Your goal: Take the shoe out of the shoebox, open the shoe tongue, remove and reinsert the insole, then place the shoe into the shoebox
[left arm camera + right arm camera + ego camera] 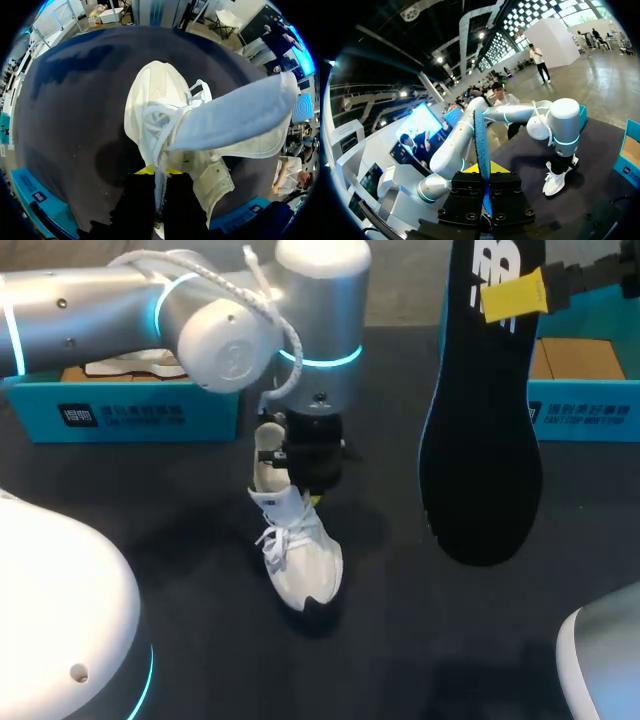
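A dark table (450,640) has a white shoe (300,560) held just above its middle, with the left shoebox (130,415) and the right shoebox (585,410), both blue, along its far edge.

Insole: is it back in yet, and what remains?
Not yet. Done: shoe hangs just above the table, out of the shoebox, tongue open, insole out. In hand: right gripper holds the insole aloft; left gripper grips the shoe. Left: reinsert insole, box the shoe.

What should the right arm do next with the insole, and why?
Probably bring the black insole down toward the white sneaker's opening. The right gripper holds it in the air, apart from the shoe, while the left gripper holds the sneaker at its collar just above the table.
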`<state>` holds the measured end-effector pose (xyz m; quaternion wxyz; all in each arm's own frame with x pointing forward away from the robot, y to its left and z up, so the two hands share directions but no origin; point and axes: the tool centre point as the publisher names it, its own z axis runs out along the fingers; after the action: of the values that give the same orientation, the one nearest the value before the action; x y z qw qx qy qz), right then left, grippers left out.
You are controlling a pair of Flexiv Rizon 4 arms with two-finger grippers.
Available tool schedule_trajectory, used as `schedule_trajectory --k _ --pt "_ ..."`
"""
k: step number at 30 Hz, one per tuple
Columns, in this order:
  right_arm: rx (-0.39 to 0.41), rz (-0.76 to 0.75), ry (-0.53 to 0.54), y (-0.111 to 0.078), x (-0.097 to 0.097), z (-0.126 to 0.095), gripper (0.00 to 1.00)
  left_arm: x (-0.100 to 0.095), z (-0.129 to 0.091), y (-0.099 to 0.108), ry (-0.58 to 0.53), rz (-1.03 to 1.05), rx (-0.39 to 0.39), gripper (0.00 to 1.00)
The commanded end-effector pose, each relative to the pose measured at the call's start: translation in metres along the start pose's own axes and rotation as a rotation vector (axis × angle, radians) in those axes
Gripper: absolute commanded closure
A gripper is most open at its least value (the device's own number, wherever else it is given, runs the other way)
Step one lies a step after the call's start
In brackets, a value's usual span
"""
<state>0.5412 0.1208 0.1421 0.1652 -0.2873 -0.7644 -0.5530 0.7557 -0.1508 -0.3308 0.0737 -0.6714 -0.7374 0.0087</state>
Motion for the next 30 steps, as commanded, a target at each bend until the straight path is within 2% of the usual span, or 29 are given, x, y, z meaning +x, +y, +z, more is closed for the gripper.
schedule_trajectory --k 1,17,30 --pt "0.006 0.002 -0.002 0.003 0.001 0.001 1.0 -0.012 0.006 -0.004 0.031 0.008 -0.007 1.0" --pt "0.006 0.002 -0.002 0.003 0.001 0.001 1.0 -0.024 0.029 -0.019 0.09 0.06 -0.01 1.0" --pt "0.006 0.002 -0.002 0.003 0.001 0.001 1.0 -0.022 0.046 -0.024 0.113 0.121 -0.018 1.0"
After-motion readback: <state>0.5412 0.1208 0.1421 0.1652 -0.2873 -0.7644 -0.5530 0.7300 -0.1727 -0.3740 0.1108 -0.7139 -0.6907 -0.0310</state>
